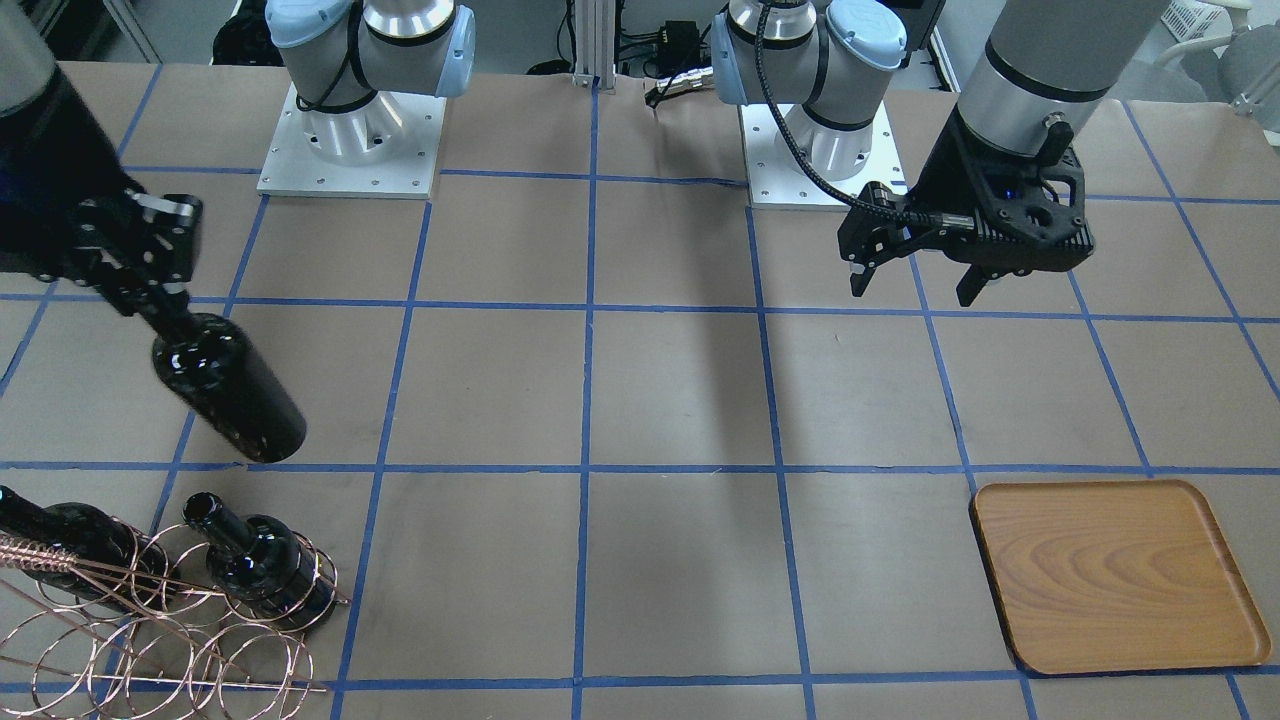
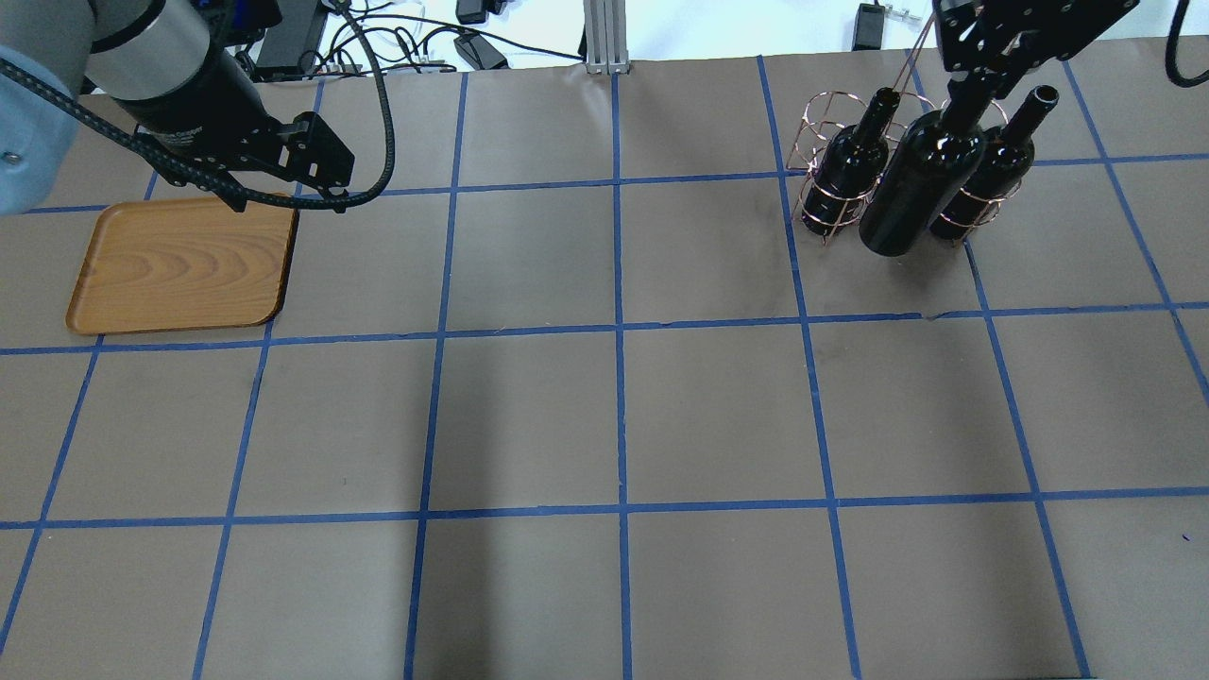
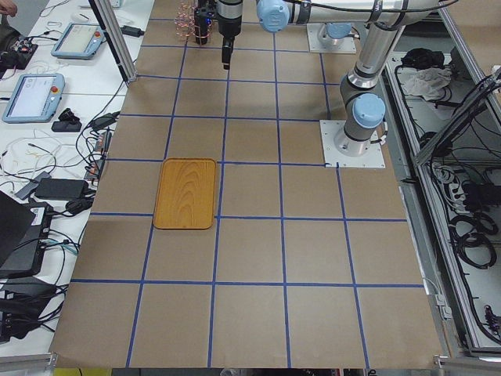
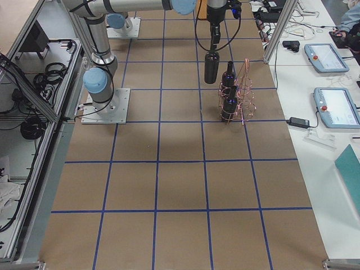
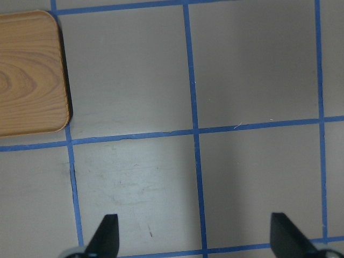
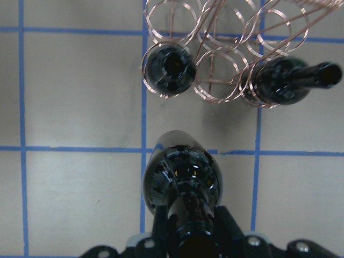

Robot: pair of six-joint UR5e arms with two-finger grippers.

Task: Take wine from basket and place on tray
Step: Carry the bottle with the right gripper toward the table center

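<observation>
The right end effector gripped the wine by its neck, clear of the basket (2 bottles inside); the left end effector hung open; the carry to the tray awaited.

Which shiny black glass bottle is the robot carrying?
On the blue-gridded brown table, find the rose-gold wire ring basket holding two black bottles. Just beside it hangs a third glossy black glass wine bottle. Only that one is outside the rings, held by its neck in the right gripper.
</observation>
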